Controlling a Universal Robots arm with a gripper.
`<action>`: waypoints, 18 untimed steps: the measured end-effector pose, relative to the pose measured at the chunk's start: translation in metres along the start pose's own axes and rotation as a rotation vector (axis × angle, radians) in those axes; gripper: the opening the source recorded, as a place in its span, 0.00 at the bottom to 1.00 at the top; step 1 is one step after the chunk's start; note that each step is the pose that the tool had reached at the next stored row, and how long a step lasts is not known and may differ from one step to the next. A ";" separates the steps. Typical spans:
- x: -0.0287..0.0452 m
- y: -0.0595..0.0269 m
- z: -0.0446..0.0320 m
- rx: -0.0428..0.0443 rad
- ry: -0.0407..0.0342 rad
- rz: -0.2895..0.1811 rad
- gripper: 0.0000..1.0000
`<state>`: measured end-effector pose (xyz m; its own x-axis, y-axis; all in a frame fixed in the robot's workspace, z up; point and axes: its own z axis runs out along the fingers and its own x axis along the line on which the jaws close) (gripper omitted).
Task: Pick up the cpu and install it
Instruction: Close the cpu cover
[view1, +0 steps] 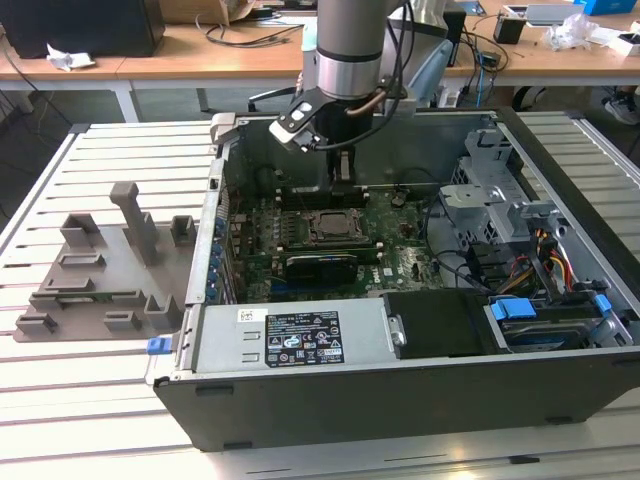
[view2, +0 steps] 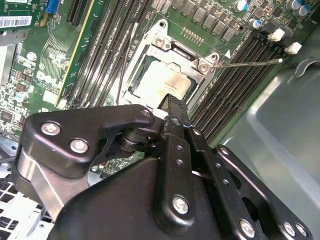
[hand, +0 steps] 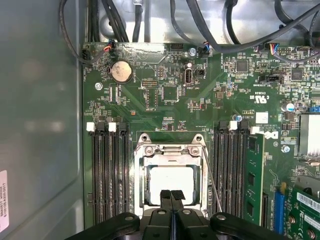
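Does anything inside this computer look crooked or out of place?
The cpu lies flat and square inside the socket frame. Only the thin wire lever beside it looks odd: it slants away from the frame, apparently unlatched. The shut claw is right above the cpu.

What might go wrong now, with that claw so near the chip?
The gripper, shut, hangs right over the cpu lying in its socket; an off-centre push might tilt or scratch it. The thin wire lever stands free beside the socket, so the gripper might snag it.
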<state>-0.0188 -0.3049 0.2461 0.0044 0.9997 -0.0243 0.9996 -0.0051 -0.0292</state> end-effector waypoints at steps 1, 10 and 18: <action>0.0000 0.0000 -0.0009 0.0000 -0.0001 0.000 0.11; -0.0002 -0.0002 -0.0082 0.0000 0.0000 0.000 0.11; -0.0003 -0.0004 -0.0120 0.0000 0.0000 0.000 0.11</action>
<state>-0.0188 -0.3049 0.2582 0.0044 0.9997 -0.0243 0.9996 -0.0051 -0.0292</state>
